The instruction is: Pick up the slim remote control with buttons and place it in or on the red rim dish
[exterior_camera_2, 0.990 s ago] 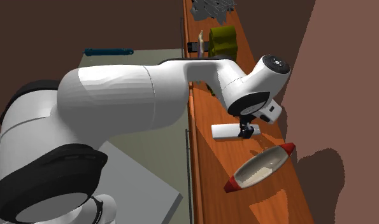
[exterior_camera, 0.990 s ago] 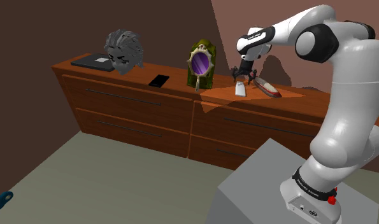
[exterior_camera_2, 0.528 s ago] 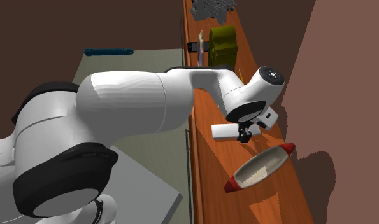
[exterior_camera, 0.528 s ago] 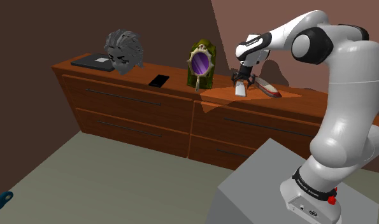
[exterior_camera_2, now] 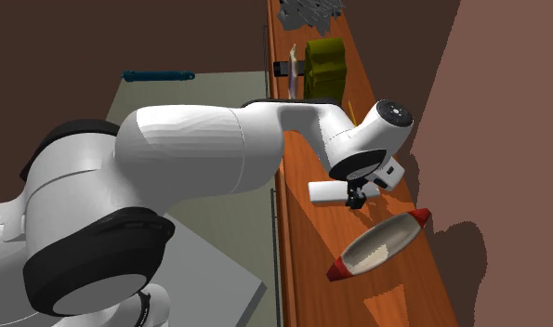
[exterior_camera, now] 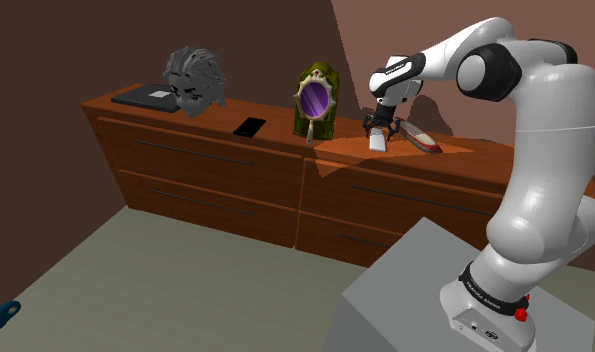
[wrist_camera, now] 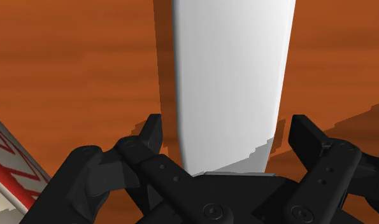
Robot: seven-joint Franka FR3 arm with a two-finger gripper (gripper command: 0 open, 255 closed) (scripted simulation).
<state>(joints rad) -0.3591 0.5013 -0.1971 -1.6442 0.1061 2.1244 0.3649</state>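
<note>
1. A long brown wooden dresser (exterior_camera: pixel 215 165) with drawer fronts stands against the wall. Its flat top carries everything named below.
2. The white arm (exterior_camera: pixel 545 150) rises from the grey stand (exterior_camera: pixel 405 290) and reaches over the end of the dresser top at the shoulder view's right.
3. A shaggy grey head (exterior_camera: pixel 193 80) and a green ornament with a purple oval mirror (exterior_camera: pixel 315 100) stand further along the top, well apart from the work spot.
4. The red rim dish (exterior_camera_2: pixel 376 246) is long and boat-shaped, with red pointed ends and a pale inside. It lies near the wall, close to the remote but not touching it.
5. The remote control (exterior_camera_2: pixel 325 192) is drawn plain white, with no buttons to be made out, and lies flat on the dresser top.
   - Its long axis runs across the depth of the top.
   - One end points toward the front edge but stops short of it; the other points toward the wall and sits under the hand.
   - In the wrist view the remote (wrist_camera: pixel 229 83) runs straight away from the hand.
6. The black gripper (exterior_camera_2: pixel 360 197) is down at the remote's wall-side end. Its fingers (wrist_camera: pixel 153 130) stand apart astride the narrow width, with a sliver of wood showing beside one finger, so nothing is clamped.
</note>
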